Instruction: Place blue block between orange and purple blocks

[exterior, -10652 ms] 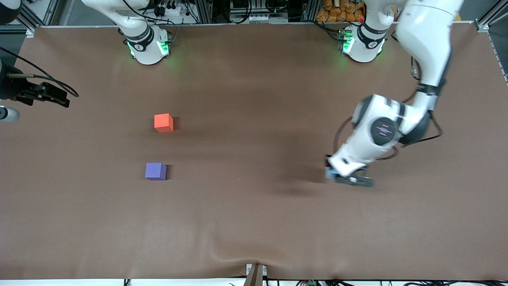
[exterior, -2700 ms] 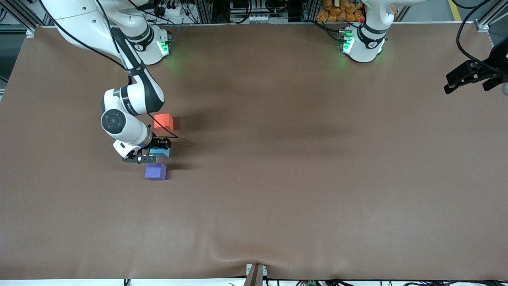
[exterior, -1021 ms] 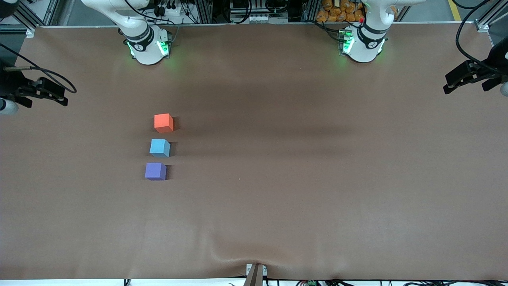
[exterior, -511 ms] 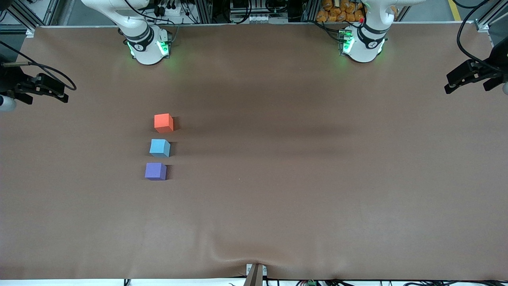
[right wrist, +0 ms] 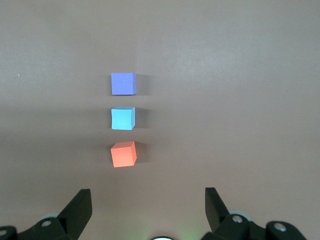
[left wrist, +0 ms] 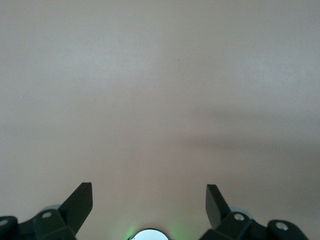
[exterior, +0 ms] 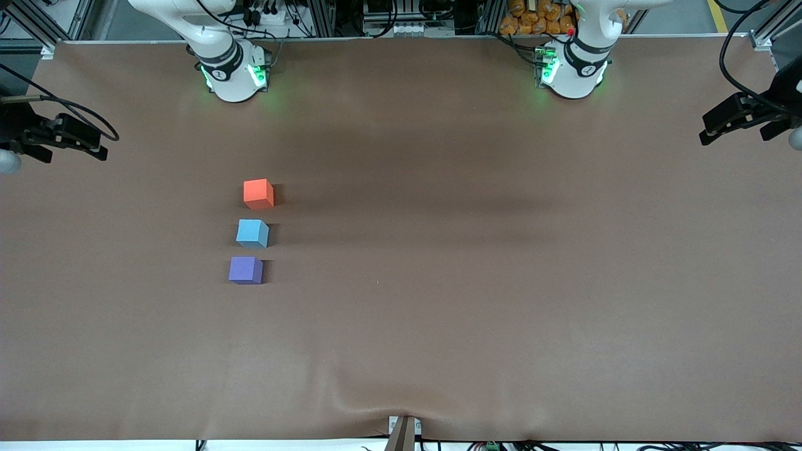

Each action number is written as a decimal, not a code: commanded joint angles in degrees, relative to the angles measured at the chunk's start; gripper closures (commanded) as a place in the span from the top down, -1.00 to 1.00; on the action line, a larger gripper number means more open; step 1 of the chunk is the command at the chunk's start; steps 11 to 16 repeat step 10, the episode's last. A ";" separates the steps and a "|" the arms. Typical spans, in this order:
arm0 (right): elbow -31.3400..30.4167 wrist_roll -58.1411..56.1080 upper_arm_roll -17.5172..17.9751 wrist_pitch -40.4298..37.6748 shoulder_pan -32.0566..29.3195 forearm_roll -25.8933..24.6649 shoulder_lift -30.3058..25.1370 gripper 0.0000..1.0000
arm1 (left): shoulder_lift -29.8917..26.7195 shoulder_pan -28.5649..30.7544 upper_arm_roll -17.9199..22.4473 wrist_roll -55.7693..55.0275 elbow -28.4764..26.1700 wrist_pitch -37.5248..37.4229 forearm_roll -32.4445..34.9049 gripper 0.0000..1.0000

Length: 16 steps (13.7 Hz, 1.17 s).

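The sky-blue block [exterior: 252, 233] sits on the brown table between the orange block [exterior: 258, 193] and the purple block [exterior: 245, 270], in one row with small gaps. All three also show in the right wrist view: purple block [right wrist: 123, 83], blue block [right wrist: 123, 118], orange block [right wrist: 123, 154]. My right gripper [exterior: 75, 139] is open and empty, raised at the right arm's end of the table; in its own view [right wrist: 147, 207] the jaws stand wide apart. My left gripper [exterior: 730, 120] is open and empty, raised at the left arm's end; its own view [left wrist: 149, 205] shows only bare table.
The two arm bases [exterior: 233, 75] [exterior: 573, 72] stand along the table's edge farthest from the front camera. The brown table cover [exterior: 438, 282] has a wrinkle at its edge nearest the camera, by a small bracket [exterior: 404, 432].
In the last second almost nothing moved; both arms hover at the table's ends. Earlier, my right gripper set the blue block between the orange and purple blocks, let go and withdrew.
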 commanded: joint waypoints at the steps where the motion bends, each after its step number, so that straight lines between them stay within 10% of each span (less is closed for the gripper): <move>1: 0.25 0.77 0.19 -0.75 -0.54 0.97 -0.60 1.00 | -0.96 -0.05 -0.47 -1.01 -1.31 1.04 -0.33 1.00; 16: 0.16 0.69 0.19 -0.92 -0.45 0.97 -0.52 1.00 | -1.31 -0.32 -1.26 -3.65 -2.98 4.30 0.29 1.00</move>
